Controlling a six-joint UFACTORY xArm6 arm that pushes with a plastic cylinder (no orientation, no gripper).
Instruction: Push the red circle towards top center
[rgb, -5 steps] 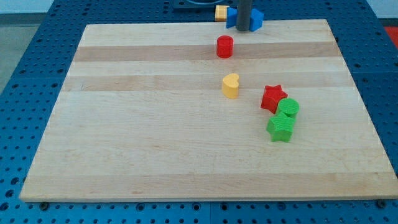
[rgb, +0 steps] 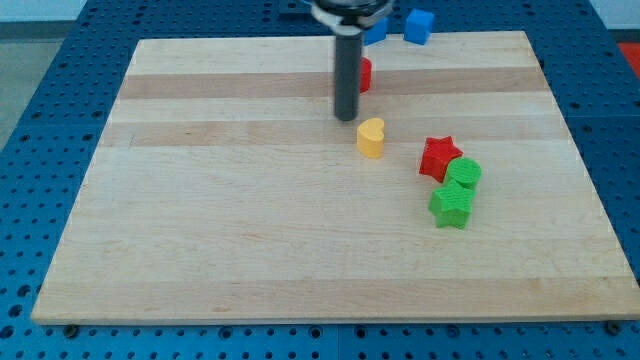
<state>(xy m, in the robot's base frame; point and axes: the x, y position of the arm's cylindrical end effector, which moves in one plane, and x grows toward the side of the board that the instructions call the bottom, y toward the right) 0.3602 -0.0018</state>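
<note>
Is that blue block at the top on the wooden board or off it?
On: the blue block sits at the board's top edge.

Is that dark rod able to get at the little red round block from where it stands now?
Probably yes. My tip sits just below the red circle in the view, on its left, nothing between them. The yellow heart lies lower, out of the way.

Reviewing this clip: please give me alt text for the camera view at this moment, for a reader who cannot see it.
A dark rod's tip rests on a wooden board, just below and left of the red circle, which the rod partly hides. A yellow heart lies just right of the tip; a red star and two green blocks cluster farther right. Blue blocks sit at the top edge.
</note>
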